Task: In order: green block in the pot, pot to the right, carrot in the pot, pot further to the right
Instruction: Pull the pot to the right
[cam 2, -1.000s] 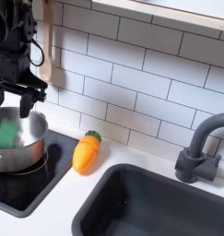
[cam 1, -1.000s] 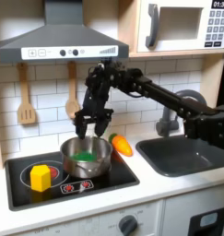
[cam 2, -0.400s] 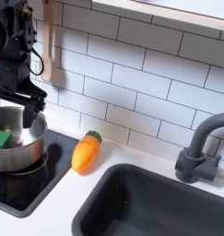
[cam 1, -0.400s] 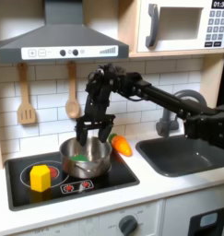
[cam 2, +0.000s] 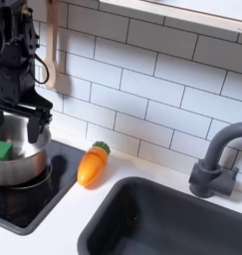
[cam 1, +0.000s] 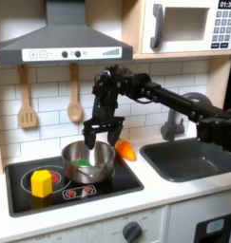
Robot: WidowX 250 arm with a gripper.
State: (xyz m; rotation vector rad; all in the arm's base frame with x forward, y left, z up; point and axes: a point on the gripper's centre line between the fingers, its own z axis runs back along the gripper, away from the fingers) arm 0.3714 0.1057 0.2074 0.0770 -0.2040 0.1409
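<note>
**Gripper over the pot's rim, block inside**

The pot sits on the stovetop with the green block lying in it. The gripper hangs just above the pot's rim on the carrot's side, fingers spread and holding nothing. The carrot lies just beside the pot, between it and the sink. A yellow block rests on the pot's other side.
</note>
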